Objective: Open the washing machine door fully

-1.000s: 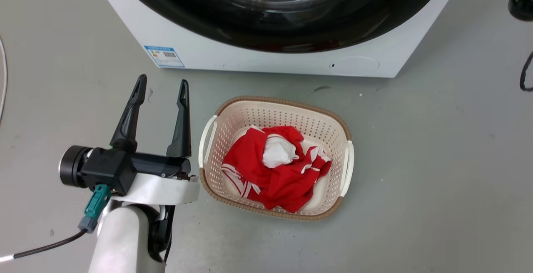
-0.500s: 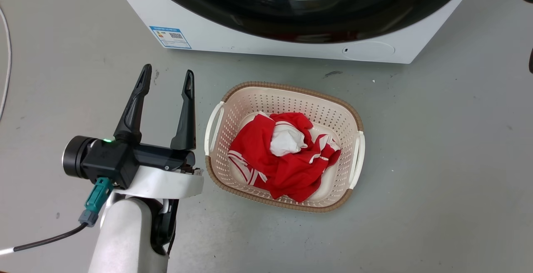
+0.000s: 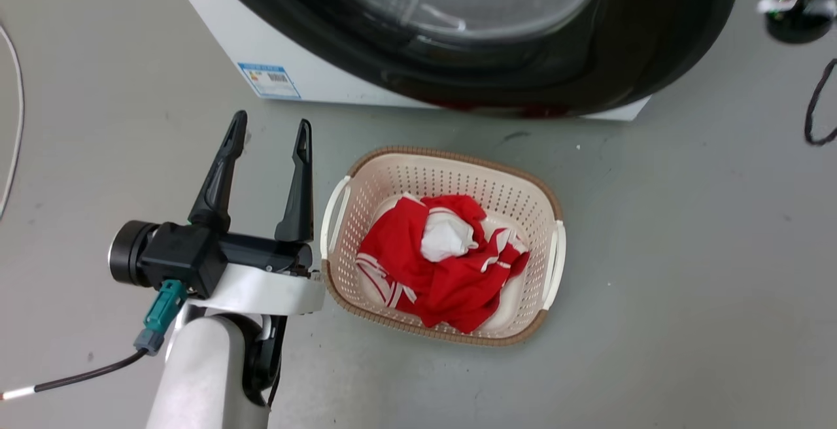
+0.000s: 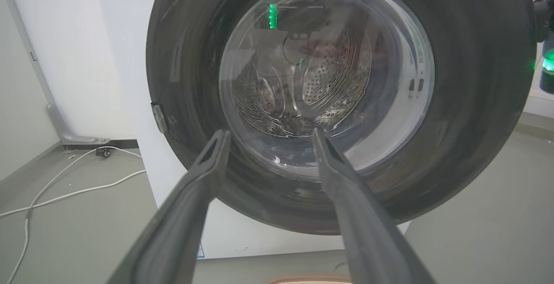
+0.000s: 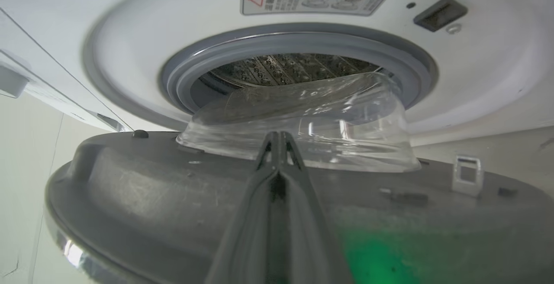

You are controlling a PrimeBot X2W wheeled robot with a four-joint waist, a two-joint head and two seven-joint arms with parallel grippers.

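The washing machine [image 3: 216, 30] stands at the top of the head view. Its glossy black door [image 3: 654, 43] is swung partly out, the right edge overhanging the white corner. My left gripper [image 3: 271, 125] hangs open and empty above the floor, left of the basket. In the left wrist view it [image 4: 270, 134] points at the door's [image 4: 186, 59] glass window. My right gripper [image 5: 279, 139] is shut with nothing between its fingers, lying on the door's grey inner face [image 5: 151, 197] below the clear bowl [image 5: 303, 128]. Behind are the gasket [image 5: 298, 43] and drum [image 5: 285, 65].
A beige laundry basket [image 3: 451, 157] holding red and white clothes [image 3: 431, 265] sits on the grey floor before the machine. White cables [image 4: 65, 188] lie on the floor to the left. A black cable [image 3: 814, 115] loops at the right edge.
The door has swung outward from the machine's front, its right edge now past the white corner. The head camera shifted slightly. My left gripper stays open in much the same place.
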